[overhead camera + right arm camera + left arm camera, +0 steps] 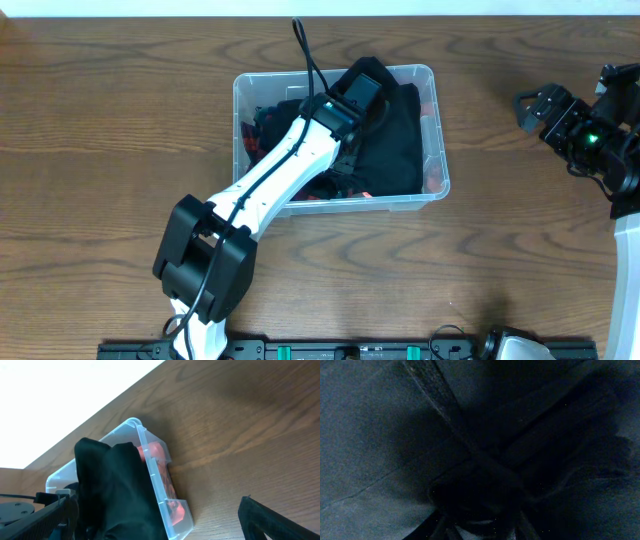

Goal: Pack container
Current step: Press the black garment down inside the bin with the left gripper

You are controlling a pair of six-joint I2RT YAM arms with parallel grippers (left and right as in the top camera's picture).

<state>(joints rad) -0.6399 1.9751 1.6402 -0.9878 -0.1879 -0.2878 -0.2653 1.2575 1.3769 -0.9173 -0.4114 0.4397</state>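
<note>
The container [400, 203] is a clear plastic tub at the table's middle; it also shows in the right wrist view [161, 491]. A black garment [395, 140] fills most of it, over red and plaid cloth [432, 178]. My left arm [290, 160] reaches down into the tub. In the left wrist view my left gripper [482, 527] is buried in the black garment [380, 435], with cloth bunched between its fingers and folds radiating from them. My right gripper [541, 108] hovers to the right of the tub, open and empty.
The wooden table [120, 130] lies bare around the tub. The table's far edge runs along the top of the overhead view. A black rail [340, 350] lies along the front edge. The left arm's cable [305, 50] arcs over the tub's back rim.
</note>
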